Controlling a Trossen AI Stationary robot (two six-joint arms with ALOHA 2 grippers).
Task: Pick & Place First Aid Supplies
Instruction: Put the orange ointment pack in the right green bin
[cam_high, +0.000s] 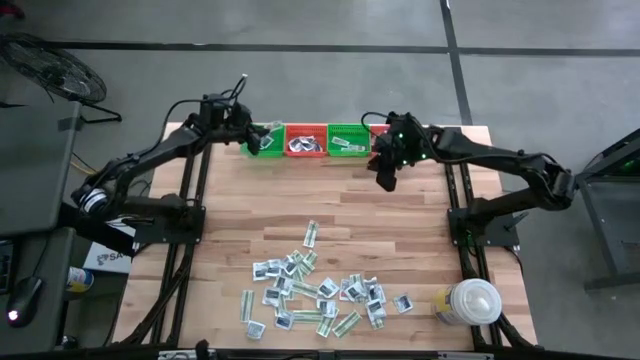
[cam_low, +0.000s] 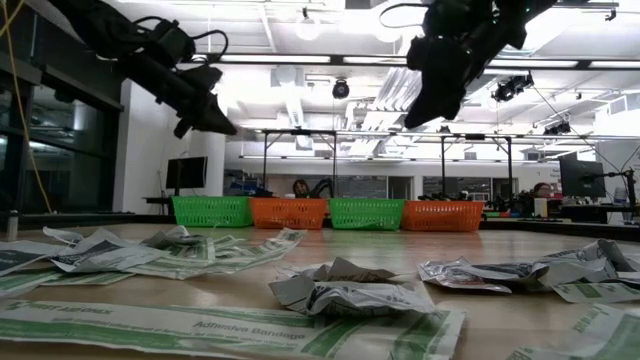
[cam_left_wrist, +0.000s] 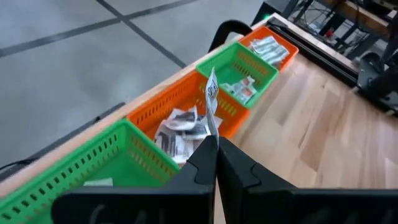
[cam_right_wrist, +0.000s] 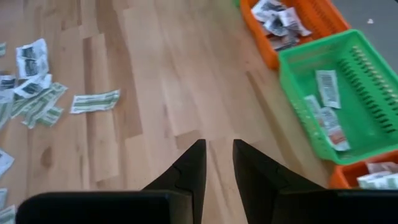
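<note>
- high view first: left tool (cam_high: 262, 140) is up at the far edge of the desk (cam_high: 400, 215), over the row of baskets at about 11 o'clock, above the leftmost green basket (cam_high: 262, 140).
- left wrist view shows its fingers (cam_left_wrist: 208, 163) pinched together on a small white packet (cam_left_wrist: 212, 99) that sticks up edge-on between the tips. so that one's held.
- right tool (cam_high: 386, 176) hangs above bare wood at roughly 1 o'clock, just in front of the second green basket (cam_high: 347, 139). right wrist view: fingers (cam_right_wrist: 189, 167) apart, a clear gap, nothing in them.
- the rest of the first aid supplies (cam_high: 318, 290) are a scattered pile at the near side, around 6 o'clock: white squares with dark marks plus pale-green strips. some are already in the baskets: white ones in the orange, strips in the second green.
- my read: left arm is at the drop-off step, right arm is free for the next pick. plenty left, so nowhere near done.
- next move imo: since white squares sit in the orange basket, the left tool should be fully over that one before letting go, it's still over the leftmost green one. right arm has to go all the way back to 6 o'clock and single out one flat packet, which is fiddly where they overlap.
- big white lidded container (cam_high: 470, 302) at 4 o'clock isn't part of this.
</note>
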